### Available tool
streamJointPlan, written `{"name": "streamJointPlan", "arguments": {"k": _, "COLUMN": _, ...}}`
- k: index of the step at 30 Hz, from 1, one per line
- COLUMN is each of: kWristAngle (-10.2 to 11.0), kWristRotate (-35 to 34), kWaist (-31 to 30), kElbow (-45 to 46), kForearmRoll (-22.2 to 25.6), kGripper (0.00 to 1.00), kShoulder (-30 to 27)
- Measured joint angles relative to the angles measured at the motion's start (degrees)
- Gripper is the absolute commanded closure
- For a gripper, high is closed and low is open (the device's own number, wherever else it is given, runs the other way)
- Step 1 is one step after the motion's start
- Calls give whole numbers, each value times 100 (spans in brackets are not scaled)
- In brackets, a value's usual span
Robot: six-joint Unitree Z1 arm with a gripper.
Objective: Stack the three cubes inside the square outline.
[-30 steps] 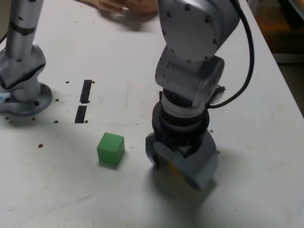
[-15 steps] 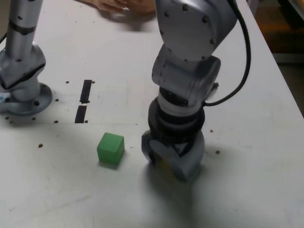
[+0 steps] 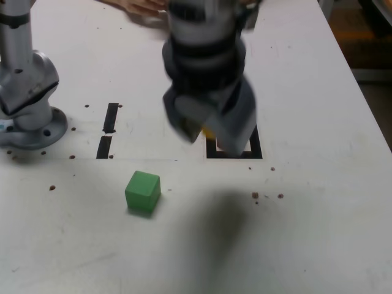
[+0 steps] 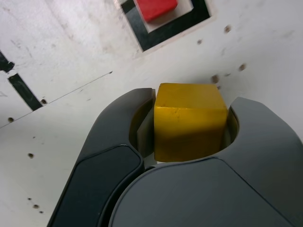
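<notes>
The gripper (image 4: pixel 189 124) holds the yellow block (image 4: pixel 189 123) tight, up off the table (image 3: pixel 306 245). The red block (image 4: pixel 155 6) sits in the black square (image 4: pixel 173 34). The green block (image 3: pixel 143 192) is on the table, near side, in the exterior view's left.

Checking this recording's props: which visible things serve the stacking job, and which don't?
For the job:
- yellow cube, gripped by the hand
- red cube
- green cube
- square outline

Just there:
- two black tape strips
- person's hand
</notes>
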Motion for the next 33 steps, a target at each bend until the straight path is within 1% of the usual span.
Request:
{"name": "streamJointPlan", "arguments": {"k": 2, "kWristAngle": -40, "kWristRotate": 39, "kWaist": 182, "kElbow": -58, "kForearmRoll": -7, "kGripper": 97, "kShoulder": -33}}
{"name": "streamJointPlan", "arguments": {"k": 8, "kWristAngle": -303, "kWristRotate": 293, "kWaist": 877, "kElbow": -60, "kForearmRoll": -82, "kGripper": 97, "kShoulder": -23}}
{"name": "streamJointPlan", "arguments": {"k": 12, "kWristAngle": -352, "kWristRotate": 547, "kWaist": 1241, "kElbow": 60, "kForearmRoll": -190, "kGripper": 97, "kShoulder": 35}}
{"name": "streamJointPlan", "arguments": {"k": 15, "kWristAngle": -393, "kWristRotate": 666, "kWaist": 1492, "kElbow": 300, "kForearmRoll": -379, "kGripper": 96, "kShoulder": 67}}
{"name": "streamJointPlan", "arguments": {"k": 17, "kWristAngle": -463, "kWristRotate": 712, "kWaist": 1664, "kElbow": 609, "kForearmRoll": -677, "kGripper": 95, "kShoulder": 68}}
{"name": "streamJointPlan", "arguments": {"k": 19, "kWristAngle": -488, "kWristRotate": 715, "kWaist": 1714, "kElbow": 724, "kForearmRoll": -784, "kGripper": 95, "kShoulder": 104}}
{"name": "streamJointPlan", "arguments": {"k": 22, "kWristAngle": -577, "kWristRotate": 717, "kWaist": 1778, "kElbow": 1072, "kForearmRoll": -1213, "kGripper": 95, "kShoulder": 112}}
{"name": "streamJointPlan", "arguments": {"k": 26, "kWristAngle": -622, "kWristRotate": 718, "kWaist": 1857, "kElbow": 1353, "kForearmRoll": -1642, "kGripper": 93, "kShoulder": 196}}
{"name": "streamJointPlan", "arguments": {"k": 30, "kWristAngle": -679, "kWristRotate": 718, "kWaist": 1852, "kElbow": 1482, "kForearmRoll": -1882, "kGripper": 88, "kShoulder": 233}}
{"name": "streamJointPlan", "arguments": {"k": 33, "kWristAngle": -699, "kWristRotate": 717, "kWaist": 1853, "kElbow": 1522, "kForearmRoll": -1922, "kGripper": 83, "kShoulder": 257}}
